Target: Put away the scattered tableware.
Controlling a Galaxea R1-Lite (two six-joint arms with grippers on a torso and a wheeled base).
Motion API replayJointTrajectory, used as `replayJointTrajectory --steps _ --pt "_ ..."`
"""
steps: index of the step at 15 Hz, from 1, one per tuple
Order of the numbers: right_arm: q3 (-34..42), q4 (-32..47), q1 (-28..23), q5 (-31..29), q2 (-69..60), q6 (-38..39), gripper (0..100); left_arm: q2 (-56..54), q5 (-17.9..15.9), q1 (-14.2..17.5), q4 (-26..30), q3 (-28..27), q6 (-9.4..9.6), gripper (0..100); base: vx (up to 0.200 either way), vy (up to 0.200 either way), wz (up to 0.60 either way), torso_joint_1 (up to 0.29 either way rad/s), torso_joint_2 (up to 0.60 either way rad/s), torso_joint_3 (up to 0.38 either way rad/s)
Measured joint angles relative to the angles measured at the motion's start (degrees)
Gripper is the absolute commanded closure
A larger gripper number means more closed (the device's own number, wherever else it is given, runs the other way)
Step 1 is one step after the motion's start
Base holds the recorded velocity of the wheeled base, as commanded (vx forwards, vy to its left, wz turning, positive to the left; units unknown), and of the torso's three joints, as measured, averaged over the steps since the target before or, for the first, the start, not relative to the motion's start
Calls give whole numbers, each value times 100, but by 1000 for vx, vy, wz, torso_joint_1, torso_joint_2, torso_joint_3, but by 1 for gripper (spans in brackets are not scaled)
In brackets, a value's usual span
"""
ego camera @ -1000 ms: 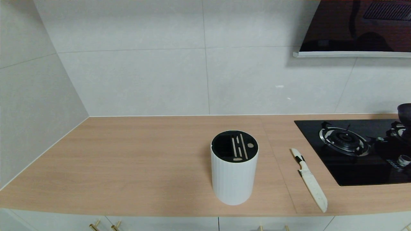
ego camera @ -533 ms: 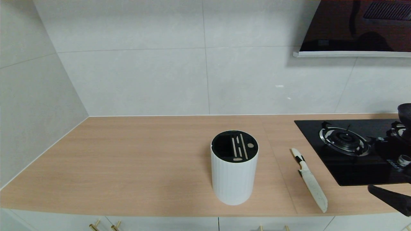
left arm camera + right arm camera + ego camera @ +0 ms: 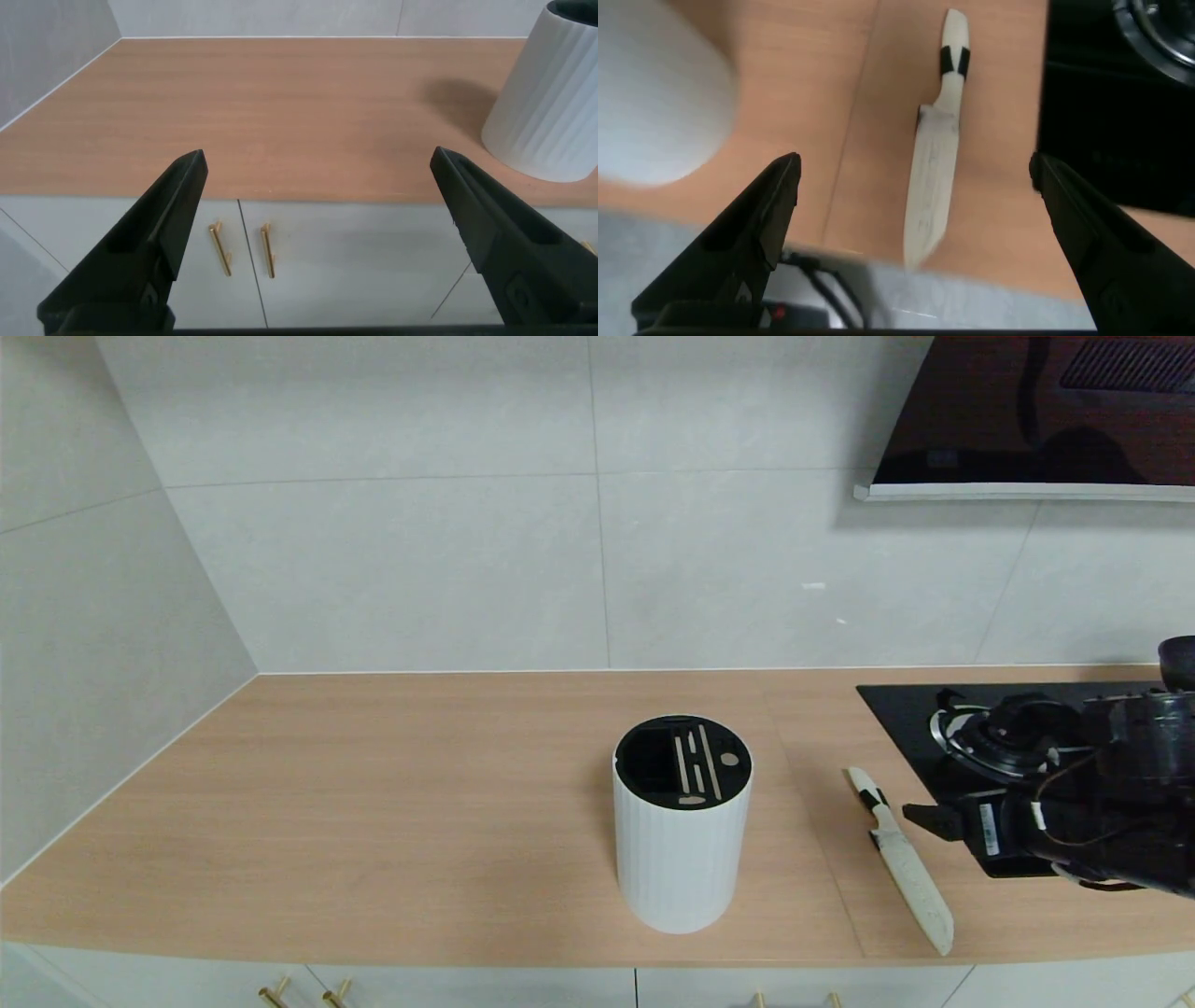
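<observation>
Well, knife (image 3: 901,861) on wooden countertop (image 3: 420,803)

Grey tiled wall (image 3: 597,569), wooden counter (image 3: 373,803), black hob (image 3: 898,717), hood (image 3: 1027,420).

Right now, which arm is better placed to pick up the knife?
Right: the right hand, open, hangs close by the knife. The left hand is at the counter's front edge, to the left of the white holder.

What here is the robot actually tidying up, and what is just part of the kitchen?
Part of the job: the knife lying on the counter; the white slotted holder; the right gripper, open, close to the knife.
Just there: the gas hob; the range hood; the brass cupboard handles.
</observation>
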Motion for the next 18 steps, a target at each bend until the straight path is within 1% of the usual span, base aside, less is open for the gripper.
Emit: replayJointTrajectory --steps 3,9,12,18 --pt "-245 -391 46 -96 900 0 0 0 -1 0 0 0 0 0 0 0 0 0 0 0" --pt "-332 -1297 11 -360 2089 106 0 0 0 0 0 0 -5 0 0 0 0 0 0 0" --pt "-472 -1573 5 -569 2608 327 0 0 0 0 0 0 -6 0 0 0 0 0 0 0" --pt "-627 -1860 -113 -591 3145 410 0 0 -1 0 0 0 -5 0 0 0 0 0 0 0"
